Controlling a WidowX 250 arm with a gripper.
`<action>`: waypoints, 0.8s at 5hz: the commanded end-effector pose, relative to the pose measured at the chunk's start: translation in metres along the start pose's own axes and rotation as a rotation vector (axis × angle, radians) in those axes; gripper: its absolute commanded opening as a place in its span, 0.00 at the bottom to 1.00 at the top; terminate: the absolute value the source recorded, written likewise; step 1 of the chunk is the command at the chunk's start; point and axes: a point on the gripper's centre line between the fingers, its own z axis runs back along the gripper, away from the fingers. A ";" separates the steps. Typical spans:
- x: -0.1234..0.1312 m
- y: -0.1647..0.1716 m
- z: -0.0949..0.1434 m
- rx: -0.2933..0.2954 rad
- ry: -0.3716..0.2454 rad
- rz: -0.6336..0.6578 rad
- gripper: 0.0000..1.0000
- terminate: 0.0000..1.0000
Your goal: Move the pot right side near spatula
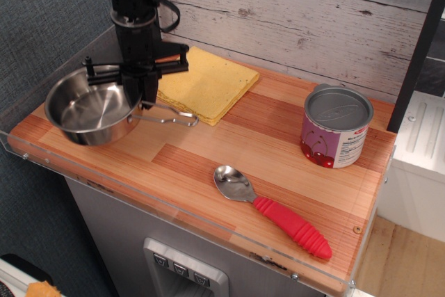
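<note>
Currently, step in hand: carrying the small shallow shiny stainless-steel pot [94,110] rightward across the wooden table [208,165] toward the spatula with the metal bowl head and ribbed red handle [272,212].
Hand: the black hand [142,95] is clamped on the pot's rim at its 3 o'clock side, just where the thin wire loop handle [170,117] leaves the bowl.
Pot: at the table's 9 o'clock end; it looks slightly raised, but whether it clears the surface is hard to tell.
Spatula: at the table's 5 o'clock area, well apart from the pot, bowl head pointing toward 10 o'clock.
Others: folded yellow cloth [205,83] at 12 o'clock, touching or just under the wire handle; purple cherry-labelled tin can [336,127] at 3 o'clock.
Doing it well: keep the pot level, lift enough to free the handle from the cloth, travel toward 4 o'clock, and set down just beside the spatula without nudging it or the can.
</note>
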 end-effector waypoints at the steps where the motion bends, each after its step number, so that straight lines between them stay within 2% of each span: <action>1: -0.016 -0.010 0.011 -0.057 -0.077 -0.102 0.00 0.00; 4: -0.036 -0.044 -0.001 -0.031 -0.101 -0.186 0.00 0.00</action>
